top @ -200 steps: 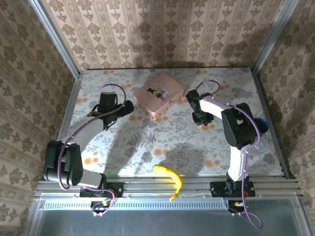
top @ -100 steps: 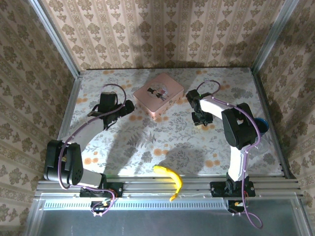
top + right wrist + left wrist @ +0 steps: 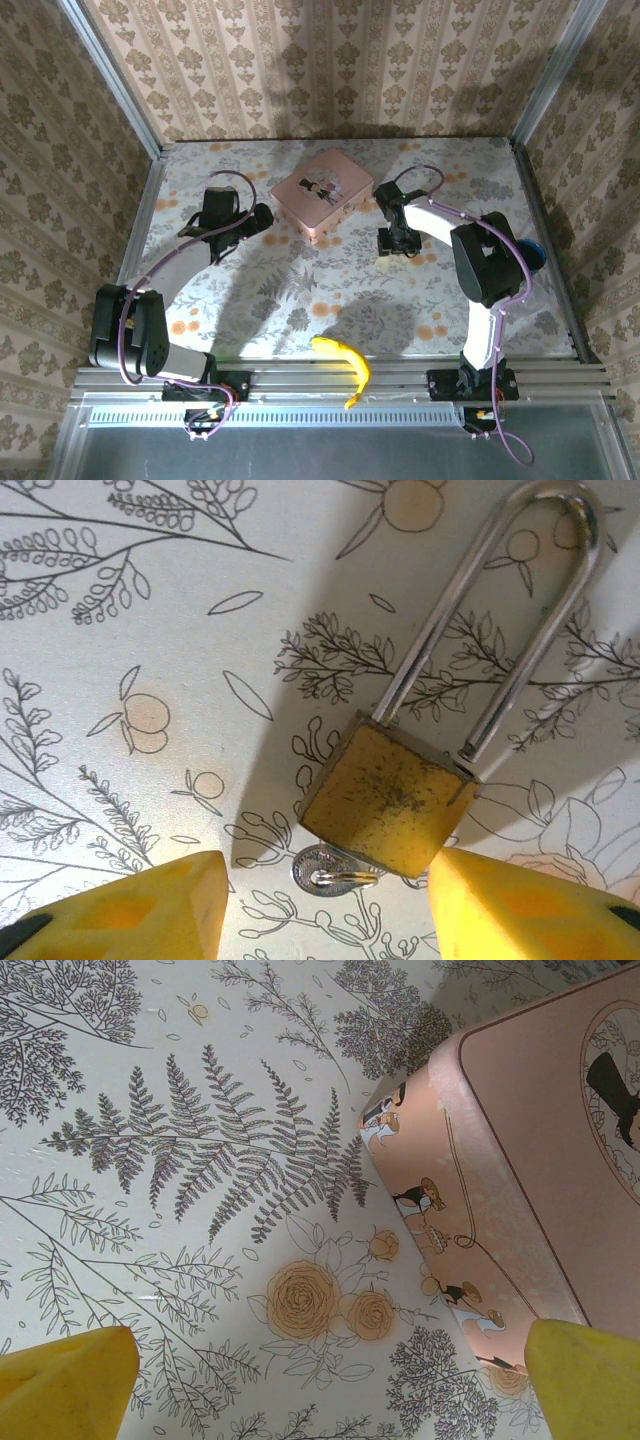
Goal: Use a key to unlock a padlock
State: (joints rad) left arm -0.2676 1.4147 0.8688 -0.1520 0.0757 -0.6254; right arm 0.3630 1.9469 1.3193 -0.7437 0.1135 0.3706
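Now right claw [image 3: 320, 868] wider around padlock [image 3: 390, 800].

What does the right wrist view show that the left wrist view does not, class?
Right wrist: a small brass padlock with a silvery shackle, and a small metal key at its lower edge. Left wrist: a pink rectangular tin with a top-hatted figure. Both: the floral-printed table cover and yellow fingertips at the bottom corners.
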